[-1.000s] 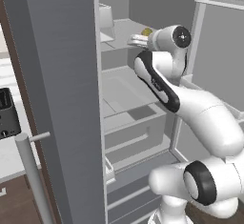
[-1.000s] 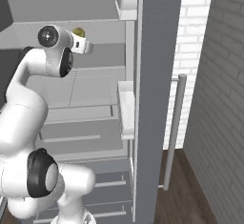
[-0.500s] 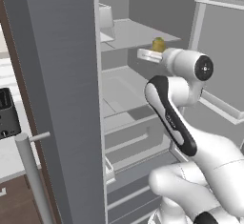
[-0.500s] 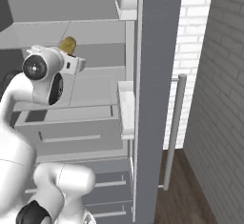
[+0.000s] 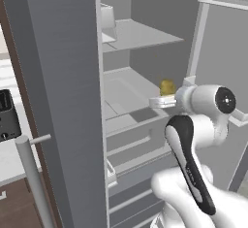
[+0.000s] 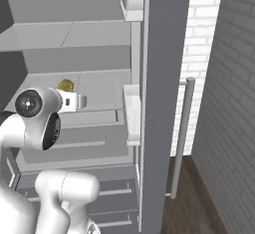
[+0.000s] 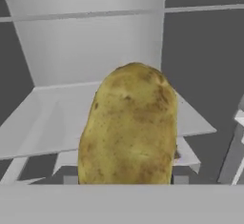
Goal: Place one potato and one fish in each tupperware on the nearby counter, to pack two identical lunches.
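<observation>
- Potato (image 7: 127,125) sits right at the gripper (image 7: 125,182), close against the hand cam, standing on end between the two small dark finger tips (image 7: 70,179), which peek out on either side of its base.
- We read the gripper as closed on the potato: fingers partway in, pressed to its sides, nothing else in the grip.
- From the L base cam the potato (image 5: 167,87) shows as a small yellow-brown lump atop the gripper (image 5: 162,101), at the end of the white arm (image 5: 186,147), w/ the hand reaching toward the fridge (image 5: 68,76) interior.
- R base cam: same potato (image 6: 65,84) just above the hand, beside the round white wrist joint (image 6: 34,103).
- Looks: oval, tan-yellow skin w/ darker brown speckles and mottling, slightly lumpy top, no cuts that we can see.
- Potato is held in the air in front of the open fridge, about level w/ the middle shelf (image 5: 131,89), not resting on any surface.
- Further back: upper shelf (image 5: 140,34) and grey rear wall of the fridge; drawers (image 5: 140,139) below the held potato.
- Far L in L base cam: a strip of pale counter (image 5: 12,161) w/ a black object on it, well apart from the potato.
</observation>
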